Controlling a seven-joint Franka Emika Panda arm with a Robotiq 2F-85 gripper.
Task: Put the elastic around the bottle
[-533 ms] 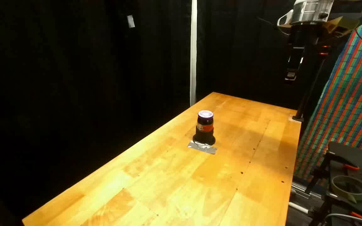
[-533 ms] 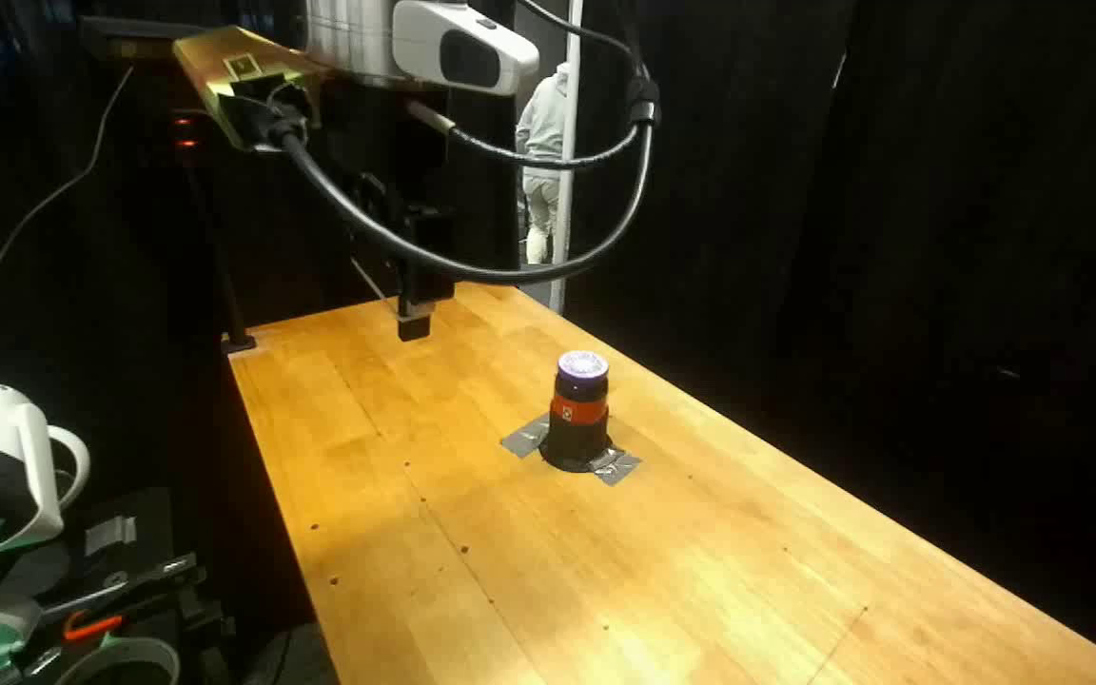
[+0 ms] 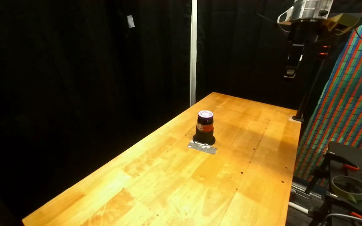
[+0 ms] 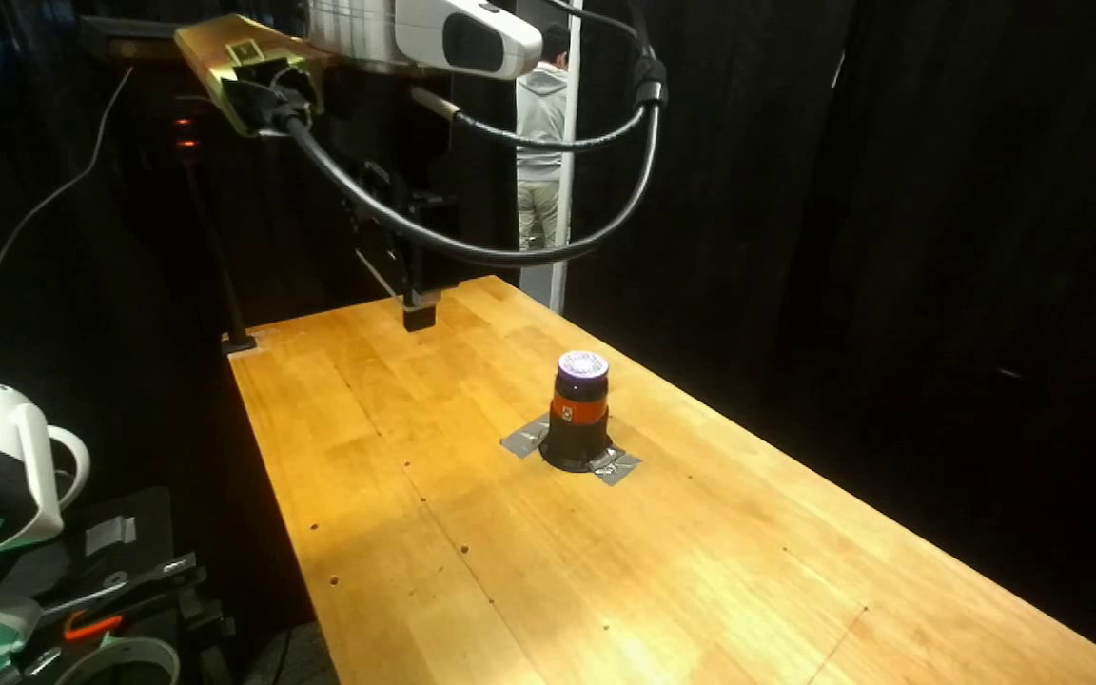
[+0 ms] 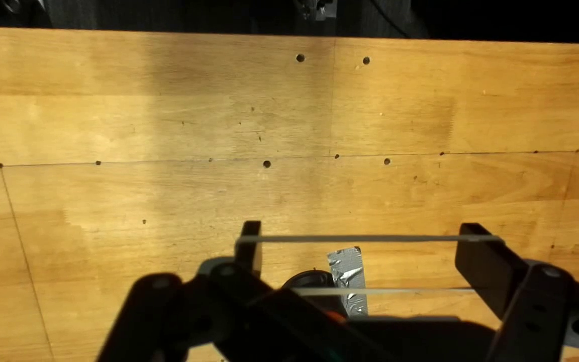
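Note:
The bottle (image 3: 205,125) is small and dark with an orange-red band and a pale cap, upright in a black round base on the table; it also shows in an exterior view (image 4: 580,404). In the wrist view only part of its base (image 5: 309,278) and a bit of orange show behind the gripper. My gripper (image 5: 361,229) is open, its fingers wide apart. The thin pale elastic (image 5: 360,239) is stretched around both fingers as two roughly parallel strands. The gripper is in the air above the table, higher than the bottle and apart from it, in both exterior views (image 3: 290,74) (image 4: 420,314).
Silver tape (image 4: 616,466) fixes the base to the wooden table (image 4: 719,571). A black cable (image 4: 510,255) loops below the wrist. A thin post (image 3: 309,88) stands at a table corner. A side stand with a tape roll (image 3: 349,185) is beside the table. A person (image 4: 540,143) stands behind.
My gripper has risen slightly, with the elastic on its fingers. The bottle has not moved. The person in the background has shifted.

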